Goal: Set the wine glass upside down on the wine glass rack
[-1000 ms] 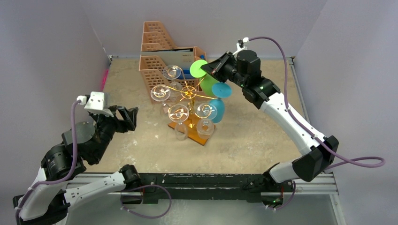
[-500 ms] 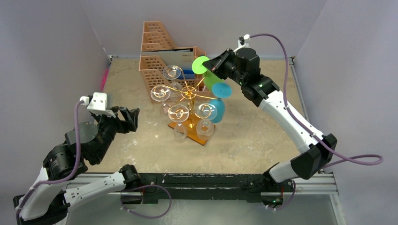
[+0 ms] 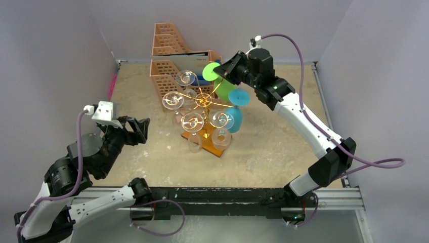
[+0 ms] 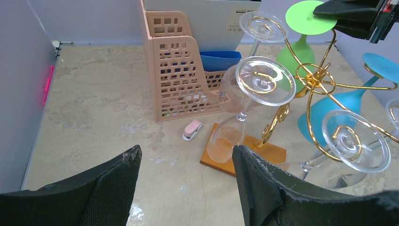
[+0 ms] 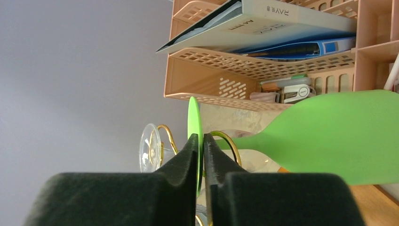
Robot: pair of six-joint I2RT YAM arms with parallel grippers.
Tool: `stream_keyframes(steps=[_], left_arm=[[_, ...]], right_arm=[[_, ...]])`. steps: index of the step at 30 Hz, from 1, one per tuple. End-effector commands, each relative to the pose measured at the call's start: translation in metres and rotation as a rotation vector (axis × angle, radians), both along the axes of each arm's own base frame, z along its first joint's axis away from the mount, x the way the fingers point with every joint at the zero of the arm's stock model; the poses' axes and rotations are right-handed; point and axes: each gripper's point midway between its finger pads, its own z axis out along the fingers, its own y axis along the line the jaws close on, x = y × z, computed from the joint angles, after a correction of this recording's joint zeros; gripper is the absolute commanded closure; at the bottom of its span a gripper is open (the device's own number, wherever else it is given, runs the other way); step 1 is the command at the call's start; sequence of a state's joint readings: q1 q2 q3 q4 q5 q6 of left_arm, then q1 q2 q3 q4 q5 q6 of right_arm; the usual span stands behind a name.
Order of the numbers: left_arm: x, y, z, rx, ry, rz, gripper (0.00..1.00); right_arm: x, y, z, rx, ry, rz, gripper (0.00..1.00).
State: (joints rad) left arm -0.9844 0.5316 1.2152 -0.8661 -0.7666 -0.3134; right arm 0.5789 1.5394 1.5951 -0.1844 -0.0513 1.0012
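Note:
The green wine glass (image 3: 224, 89) hangs upside down at the far right of the gold wire wine glass rack (image 3: 203, 99), its stem in a scroll arm. My right gripper (image 3: 222, 74) is shut on the thin edge of its round foot (image 5: 194, 115), one pad on each side (image 5: 200, 137). The green bowl (image 5: 329, 136) fills the right of the right wrist view. My left gripper (image 3: 142, 126) stands open over bare table, left of the rack's wooden base (image 4: 263, 153), with nothing between its fingers (image 4: 186, 153).
Several clear glasses (image 3: 172, 100) and a blue glass (image 3: 235, 117) hang upside down on the rack. A peach perforated file organizer (image 3: 169, 61) with papers stands behind it. A small pink clip (image 4: 192, 130) lies beside the base. A pink pen (image 3: 112, 86) lies along the left wall.
The right arm has shifted a little left and farther back, carrying the green glass's foot with it over the rack. The left arm has hardly moved.

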Motion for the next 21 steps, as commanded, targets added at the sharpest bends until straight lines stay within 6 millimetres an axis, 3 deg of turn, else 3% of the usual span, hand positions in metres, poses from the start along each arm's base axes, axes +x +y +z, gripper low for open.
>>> stream_keyframes(steps=[1,7,13,17,21], left_arm=[[-0.002,0.008,0.0,-0.023,0.007,0.028,0.31],[-0.005,0.015,0.0,-0.031,0.012,0.051,0.31],[-0.013,0.007,-0.004,0.081,0.059,-0.057,0.31],[-0.017,0.008,-0.009,0.12,0.092,-0.07,0.3],[-0.019,0.011,-0.004,0.067,0.096,-0.054,0.23]], right_arm=[[-0.015,-0.004,0.042,0.014,-0.082,0.044,0.75],[-0.024,-0.012,0.042,-0.033,-0.074,0.041,0.61],[-0.039,-0.018,0.039,-0.088,-0.051,0.081,0.48],[-0.047,-0.027,0.035,-0.127,-0.048,0.08,0.45],[-0.057,-0.035,0.035,-0.149,-0.062,0.083,0.44]])
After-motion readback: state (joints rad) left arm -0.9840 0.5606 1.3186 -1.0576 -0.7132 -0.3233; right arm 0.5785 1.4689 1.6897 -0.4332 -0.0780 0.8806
